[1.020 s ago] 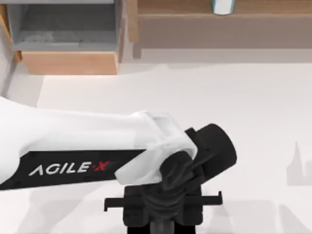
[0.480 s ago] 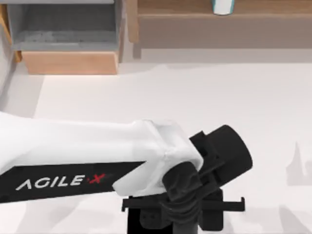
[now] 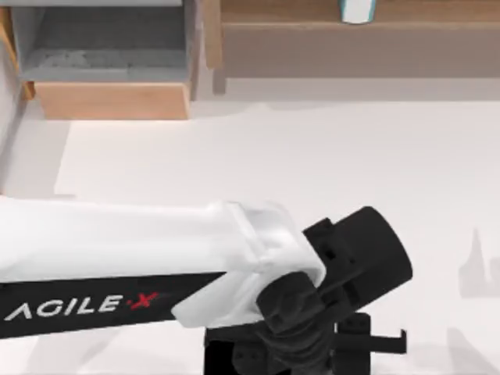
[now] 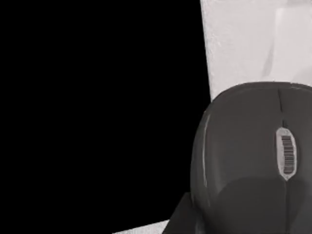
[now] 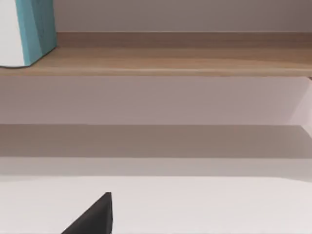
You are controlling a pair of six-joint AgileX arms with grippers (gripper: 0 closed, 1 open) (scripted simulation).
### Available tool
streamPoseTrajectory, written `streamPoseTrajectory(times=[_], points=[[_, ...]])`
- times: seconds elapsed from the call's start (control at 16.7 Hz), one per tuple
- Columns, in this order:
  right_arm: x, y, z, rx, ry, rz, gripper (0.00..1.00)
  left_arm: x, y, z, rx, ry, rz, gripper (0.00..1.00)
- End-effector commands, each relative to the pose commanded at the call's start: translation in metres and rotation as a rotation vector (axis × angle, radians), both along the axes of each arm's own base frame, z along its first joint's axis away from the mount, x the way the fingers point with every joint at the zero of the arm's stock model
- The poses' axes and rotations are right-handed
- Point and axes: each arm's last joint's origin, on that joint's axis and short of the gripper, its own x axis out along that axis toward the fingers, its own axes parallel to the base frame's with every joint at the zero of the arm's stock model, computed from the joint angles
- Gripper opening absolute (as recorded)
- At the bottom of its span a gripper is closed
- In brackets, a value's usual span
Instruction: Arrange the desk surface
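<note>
**Clerk:** Item one, left gripper (image 3: 305,353). Location?

**Checker:** Low at the near edge of the top view, a little right of centre, tucked under the arm's black wrist. Grip state: cannot be told, as the wrist covers it from above. The left wrist view has a dark computer mouse (image 4: 253,156) close beneath, scroll wheel facing the camera.

**Clerk:** Is the mouse held or resting?

**Checker:** Undetermined. It sits at the edge of the black pad (image 4: 97,97), overlapping the pad's border, with bare white table beyond it.

**Clerk:** Item two, the desk surface (image 3: 328,156).

**Checker:** The broad white table spans the whole middle of the top view. It runs from the arm back to the light-wood drawer unit (image 3: 109,98) at the upper left, drawer open, and the wooden shelf (image 3: 351,31) at the upper right. A teal-and-white box (image 5: 29,29) stands on that shelf.

**Clerk:** Change over the last second?

**Checker:** The left arm's wrist has travelled toward the top view's right and slightly nearer the front edge. Drawer unit, shelf and box are unmoved. My reading is that a sideways carry or reach at the pad is under way, with the mouse's placing not yet settled.

**Clerk:** Right arm?

**Checker:** Idle, its wrist camera facing the shelf across the table.
</note>
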Motion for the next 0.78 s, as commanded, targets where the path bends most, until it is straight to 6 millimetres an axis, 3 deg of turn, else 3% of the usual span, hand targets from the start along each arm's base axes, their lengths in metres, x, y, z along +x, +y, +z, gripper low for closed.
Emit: streamPoseTrajectory(times=[0.24,0.48,0.78], points=[[0.0,0.0,0.0,0.0,0.0,0.0,1.0,-0.004,0.001,-0.002,0.007,0.017,-0.017,0.0],[0.0,0.0,0.0,0.0,0.0,0.0,1.0,0.01,0.007,-0.003,0.047,0.0,0.064,0.0],[0.0,0.0,0.0,0.0,0.0,0.0,1.0,0.026,0.019,-0.03,0.194,0.018,0.178,0.0]])
